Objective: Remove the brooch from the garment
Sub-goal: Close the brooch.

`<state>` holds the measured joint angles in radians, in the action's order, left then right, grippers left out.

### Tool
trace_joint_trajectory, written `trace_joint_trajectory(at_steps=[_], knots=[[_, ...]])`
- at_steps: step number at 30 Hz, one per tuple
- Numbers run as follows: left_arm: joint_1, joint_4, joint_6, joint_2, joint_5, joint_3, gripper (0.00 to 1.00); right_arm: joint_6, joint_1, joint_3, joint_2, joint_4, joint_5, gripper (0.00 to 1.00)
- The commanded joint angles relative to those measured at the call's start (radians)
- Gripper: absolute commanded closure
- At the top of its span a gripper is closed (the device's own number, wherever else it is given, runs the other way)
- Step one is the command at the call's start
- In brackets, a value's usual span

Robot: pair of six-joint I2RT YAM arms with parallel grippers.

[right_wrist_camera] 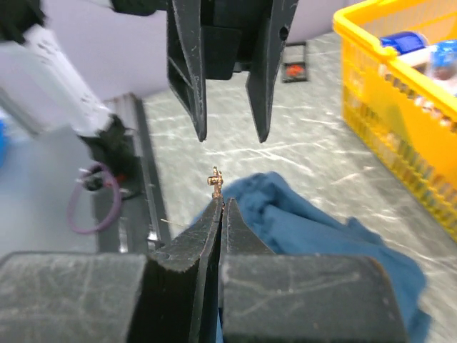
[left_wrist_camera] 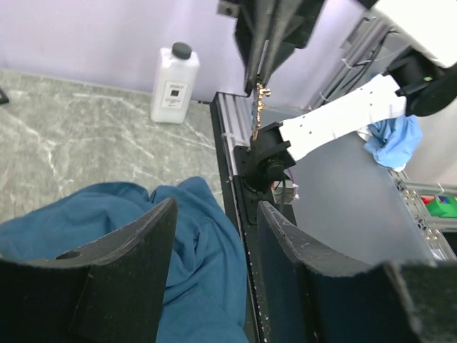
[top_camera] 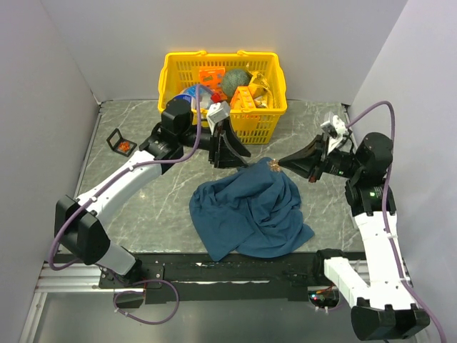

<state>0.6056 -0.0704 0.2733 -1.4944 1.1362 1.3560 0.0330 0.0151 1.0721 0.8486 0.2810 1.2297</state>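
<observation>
Tiny coppery metal brooch (top_camera: 273, 166): at 1 o'clock of crumpled blue cloth garment (top_camera: 250, 211), pinched in closed R end effector (right_wrist_camera: 220, 206); L end effector (right_wrist_camera: 230, 132) part-spread, empty; risk: tip-only grip slips, brooch drops.

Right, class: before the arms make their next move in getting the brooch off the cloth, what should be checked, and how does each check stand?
1. Right hand shut on the brooch: ok.
2. Brooch fully free of the cloth: ok; it is held well above the cloth.
3. Left hand open, holding nothing: ok.
4. Left hand off the cloth: ok; it hangs above it.
5. Room between left hand and basket: cannot tell; they look close in the top view.
</observation>
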Motion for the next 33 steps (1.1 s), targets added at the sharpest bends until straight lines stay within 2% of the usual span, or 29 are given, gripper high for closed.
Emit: trace_joint_trajectory(at_steps=[1,3,4,5,7,14,21,33], knots=[[0.011,-0.017,-0.003,0.036,0.079,0.046,0.45,0.338,-0.046,-0.067,0.013,-0.409,0.111,1.0],[0.022,-0.064,0.039,0.026,0.08,0.04,0.45,0.549,-0.067,-0.142,0.02,-0.582,0.14,1.0],[0.025,-0.08,0.056,0.019,0.083,0.038,0.45,0.623,-0.075,-0.165,0.024,-0.752,0.146,1.0],[0.029,-0.095,0.081,0.016,0.082,0.035,0.45,0.75,-0.092,-0.187,0.026,-0.841,0.149,1.0],[0.048,-0.115,0.093,0.007,0.074,0.037,0.45,0.83,-0.105,-0.23,0.024,-0.969,0.149,1.0],[0.094,-0.19,0.181,-0.04,0.043,0.038,0.45,0.874,-0.115,-0.259,0.003,-0.977,0.151,1.0],[0.109,-0.16,0.162,-0.047,-0.009,0.034,0.45,0.863,-0.113,-0.27,-0.011,-0.964,0.151,1.0],[0.12,-0.189,0.207,-0.061,-0.009,0.051,0.45,0.831,-0.115,-0.277,-0.005,-0.945,0.14,1.0]])
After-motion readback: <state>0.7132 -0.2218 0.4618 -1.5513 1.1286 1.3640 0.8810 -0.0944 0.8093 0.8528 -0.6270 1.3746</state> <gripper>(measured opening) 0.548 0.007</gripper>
